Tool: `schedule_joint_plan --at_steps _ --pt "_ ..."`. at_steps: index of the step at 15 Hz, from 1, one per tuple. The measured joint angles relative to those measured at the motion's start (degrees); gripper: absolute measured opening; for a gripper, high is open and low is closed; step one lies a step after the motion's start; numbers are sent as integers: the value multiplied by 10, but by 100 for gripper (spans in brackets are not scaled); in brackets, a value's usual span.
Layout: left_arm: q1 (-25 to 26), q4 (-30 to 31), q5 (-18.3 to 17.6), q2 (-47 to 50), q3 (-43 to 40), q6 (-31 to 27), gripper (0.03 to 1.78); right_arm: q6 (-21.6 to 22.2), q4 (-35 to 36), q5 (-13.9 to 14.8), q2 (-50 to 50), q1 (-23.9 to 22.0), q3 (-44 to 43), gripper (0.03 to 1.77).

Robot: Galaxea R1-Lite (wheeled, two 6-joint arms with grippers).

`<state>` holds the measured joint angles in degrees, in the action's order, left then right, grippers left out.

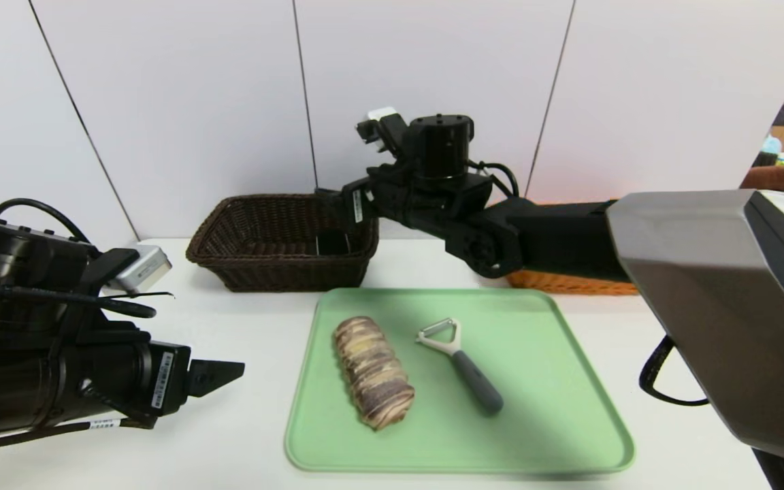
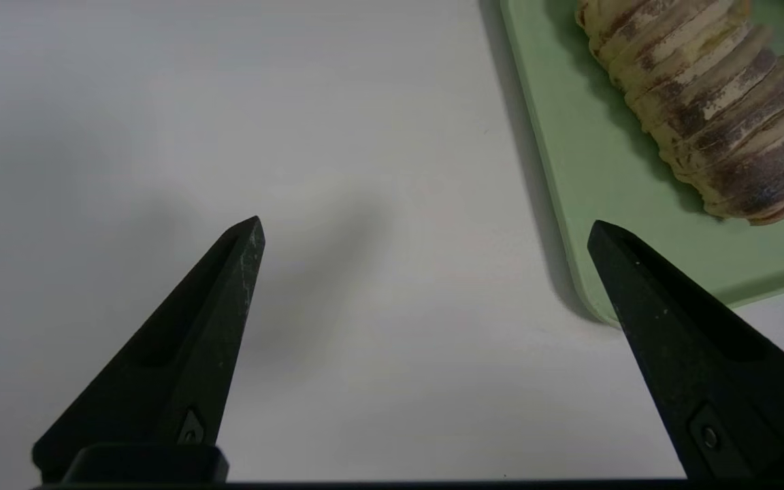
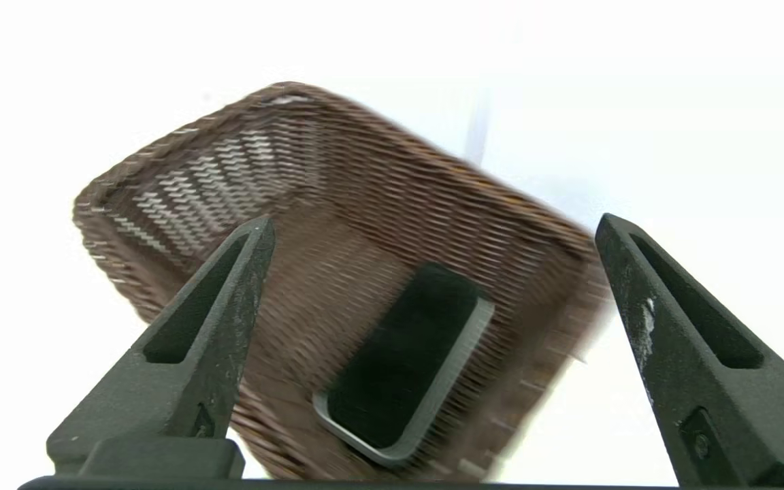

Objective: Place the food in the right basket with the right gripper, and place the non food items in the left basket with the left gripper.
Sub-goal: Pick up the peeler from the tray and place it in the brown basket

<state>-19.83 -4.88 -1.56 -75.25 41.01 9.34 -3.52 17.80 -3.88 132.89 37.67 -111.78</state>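
The right end effector (image 1: pixel 334 204) is held over the near right corner of the dark brown basket (image 1: pixel 229 235), which stands at the back of the white counter (image 1: pixel 229 422). Its two fingers are spread wide and hold nothing. Below them, on the floor of this basket, lies the brush (image 3: pixel 402 357) with its black pad facing up; in the head view it shows only as a dark shape, so its exact position there is hard to read.

The orange basket (image 1: pixel 569 282) stands to the right, mostly hidden behind the right arm.

On the green tray (image 1: pixel 542 422) in front of the baskets, the marbled loaf (image 1: pixel 373 371) lies on the left part and the white peeler (image 1: pixel 460 361) just beside it, not touching.

The left end effector (image 2: pixel 426 235) is above bare counter to the left of the tray, fingers spread apart and empty.
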Motion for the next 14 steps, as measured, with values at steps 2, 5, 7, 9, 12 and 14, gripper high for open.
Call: schedule_joint_plan --at_steps 2,5,7,9,12,14 --pt "0 4 -1 0 0 0 169 3 -34 6 -23 -16 1 164" --pt "0 5 -2 1 1 -1 169 6 -96 33 -66 -40 4 166" --pt "0 8 -4 1 2 -1 169 12 -153 39 -98 -56 6 167" --pt "0 8 -7 1 2 -2 169 31 -221 39 -133 -70 7 168" --pt "0 8 -10 1 7 -3 169 57 -326 39 -188 -86 20 169" --pt "0 8 -11 0 8 -3 169 60 -376 40 -228 -90 59 169"
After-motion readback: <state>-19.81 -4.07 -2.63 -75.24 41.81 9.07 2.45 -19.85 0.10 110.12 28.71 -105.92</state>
